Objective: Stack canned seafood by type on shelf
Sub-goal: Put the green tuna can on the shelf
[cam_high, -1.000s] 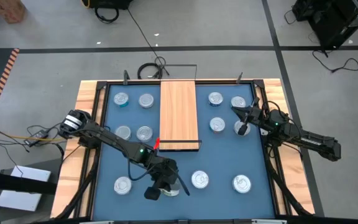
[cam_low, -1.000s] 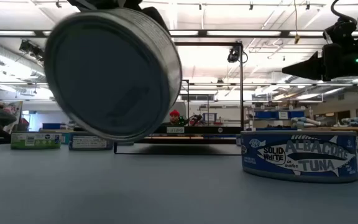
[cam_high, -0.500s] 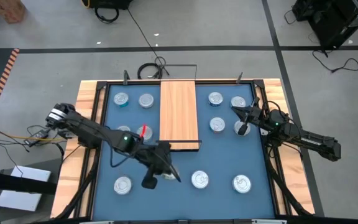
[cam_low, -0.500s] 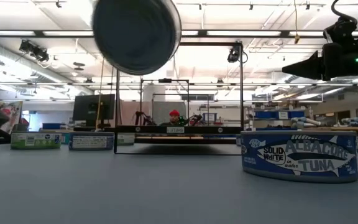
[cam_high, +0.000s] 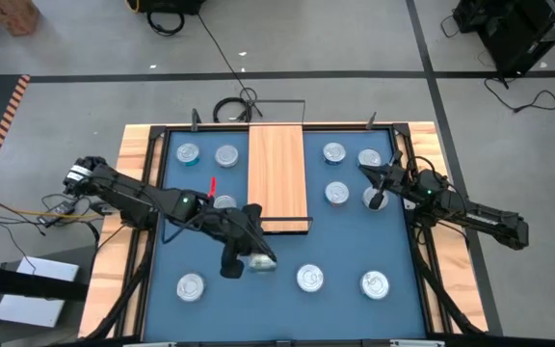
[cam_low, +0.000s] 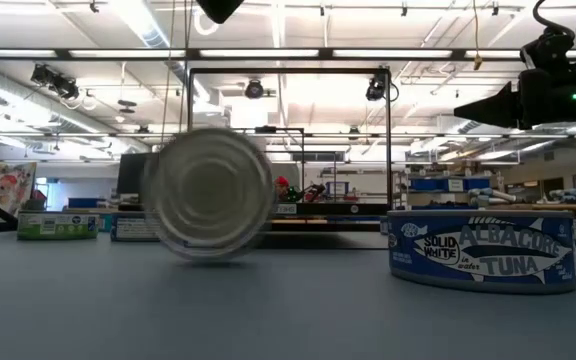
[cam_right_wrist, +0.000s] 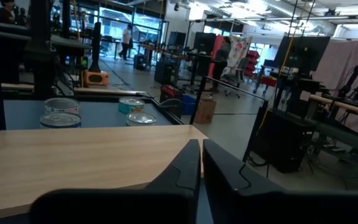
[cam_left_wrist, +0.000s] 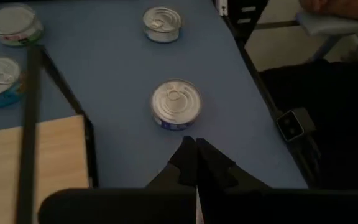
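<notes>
Blue surface [cam_high: 210, 308] with a wood border, in a bright workshop with racks and benches beyond.

- Shelf [cam_high: 277, 178]: long light-wood board, far centre of the surface, bare on top. The low view shows its black frame [cam_low: 288, 72] rising at the ends. The right wrist view looks across the plank [cam_right_wrist: 86, 155].
- Canned seafood, flat: two tins far left [cam_high: 188, 153] [cam_high: 226, 155]; one just left of the shelf [cam_high: 224, 203]; three right of the shelf [cam_high: 333, 152] [cam_high: 370, 157] [cam_high: 336, 193]. Near edge: one left [cam_high: 191, 285], one centre [cam_high: 308, 279], one right [cam_high: 374, 283].
- Loose tin [cam_high: 261, 262]: just near of the shelf's near left corner. From above it shows only as a pale shape beside the left arm. The low view shows it on its rim [cam_low: 208, 192], round silver face to the camera, touching the surface.
- Labelled tin [cam_low: 482, 248]: teal-blue side reading "Solid White Albacore Tuna", legible in the low view only.
- Left pincer [cam_high: 251, 249]: above the loose tin, apart from it. Its wrist view shows the fingers pressed together [cam_left_wrist: 194, 149] and empty, pointing at the near-centre tin [cam_left_wrist: 176, 104].
- Right pincer [cam_high: 376, 185]: right of the shelf, over a further tin [cam_high: 375, 200] that it partly covers. Its wrist view shows the fingers all but pressed together [cam_right_wrist: 201, 152], holding nothing, facing the shelf.
</notes>
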### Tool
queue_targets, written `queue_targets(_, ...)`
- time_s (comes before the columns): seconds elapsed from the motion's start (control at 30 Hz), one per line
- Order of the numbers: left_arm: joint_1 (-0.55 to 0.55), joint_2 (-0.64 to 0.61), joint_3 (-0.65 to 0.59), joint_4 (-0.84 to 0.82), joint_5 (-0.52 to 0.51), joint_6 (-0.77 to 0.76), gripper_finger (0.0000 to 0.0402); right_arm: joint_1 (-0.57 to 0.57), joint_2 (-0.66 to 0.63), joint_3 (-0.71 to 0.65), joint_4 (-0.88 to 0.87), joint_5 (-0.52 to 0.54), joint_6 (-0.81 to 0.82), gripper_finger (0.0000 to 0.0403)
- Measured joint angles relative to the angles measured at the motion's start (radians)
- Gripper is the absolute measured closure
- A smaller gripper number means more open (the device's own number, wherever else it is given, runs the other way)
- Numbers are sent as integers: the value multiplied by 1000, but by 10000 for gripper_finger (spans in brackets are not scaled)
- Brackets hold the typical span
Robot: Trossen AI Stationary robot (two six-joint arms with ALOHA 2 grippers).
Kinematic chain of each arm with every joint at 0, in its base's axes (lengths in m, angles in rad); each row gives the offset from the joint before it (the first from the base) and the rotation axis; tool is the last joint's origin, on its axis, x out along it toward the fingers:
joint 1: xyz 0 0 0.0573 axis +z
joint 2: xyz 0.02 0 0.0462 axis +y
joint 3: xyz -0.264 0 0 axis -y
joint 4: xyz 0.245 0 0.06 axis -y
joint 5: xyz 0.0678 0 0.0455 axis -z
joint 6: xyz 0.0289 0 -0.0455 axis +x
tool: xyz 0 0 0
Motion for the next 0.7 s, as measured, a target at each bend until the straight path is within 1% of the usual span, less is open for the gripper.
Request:
queue_targets(0.27,-62,56,-3,0,5,-36,401,0,0,0,0,0,0,373)
queue_targets(0.37,-102,90,-5,-1,-6,-59,392,0,0,0,0,0,0,375)
queue_targets(0.43,-136,121,-5,-3,-33,-53,377,0,0,0,0,0,0,376)
queue_targets(0.53,-198,178,-5,-19,-106,-5,349,0,0,0,0,0,0,374)
queue_targets(0.6,-236,221,-5,-25,-148,49,328,0,0,0,0,0,0,372)
queue_targets(0.7,-285,276,-7,-20,-183,152,300,0,0,0,0,0,0,371)
